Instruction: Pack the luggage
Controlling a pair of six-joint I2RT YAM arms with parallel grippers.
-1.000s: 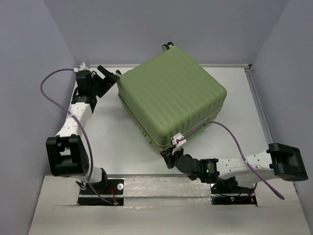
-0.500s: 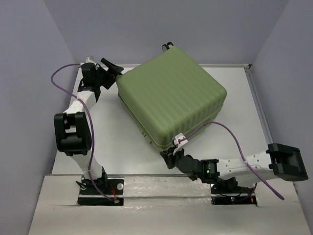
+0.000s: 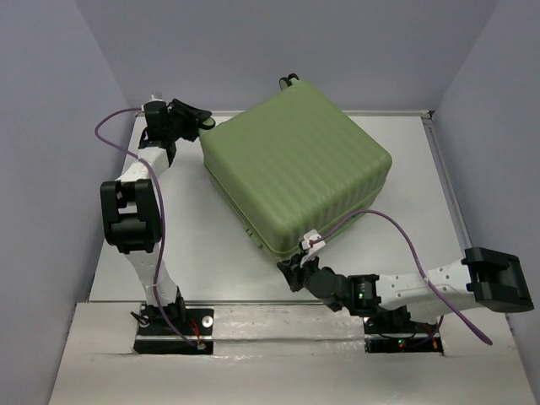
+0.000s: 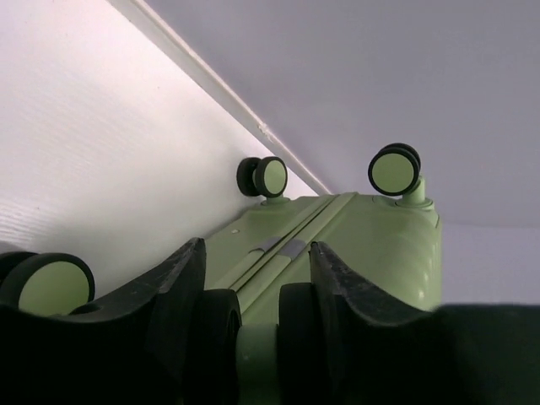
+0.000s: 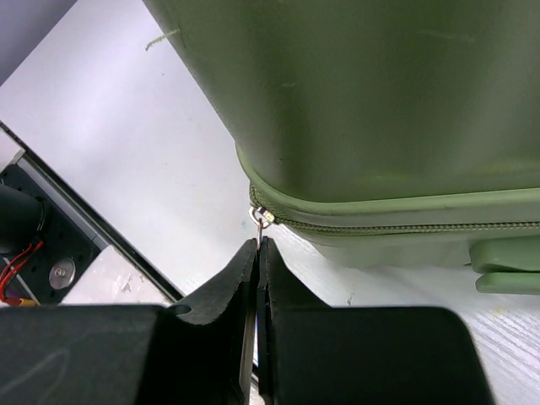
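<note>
The luggage point(image 3: 295, 169) is a light-green ribbed suitcase, lid down, lying flat on the white table. My left gripper point(image 3: 199, 121) is at its far-left corner. In the left wrist view its fingers point(image 4: 181, 278) sit tight on both sides of a black twin wheel point(image 4: 253, 337) with a green hub. My right gripper point(image 3: 295, 268) is at the near corner. In the right wrist view it point(image 5: 259, 245) is shut on the small metal zipper pull point(image 5: 261, 221) at the end of the zip seam point(image 5: 405, 226). The blue lining is hidden.
Three more wheels show in the left wrist view point(image 4: 263, 177), point(image 4: 395, 169), point(image 4: 51, 283). A rail point(image 3: 396, 111) and grey walls close the table's back and sides. The right arm's purple cable point(image 3: 405, 240) loops beside the luggage. The base plate point(image 5: 34, 253) lies near the zip corner.
My left arm has swung in and its gripper has moved right onto the suitcase's far-left corner wheel. My right gripper and the suitcase have stayed put.
</note>
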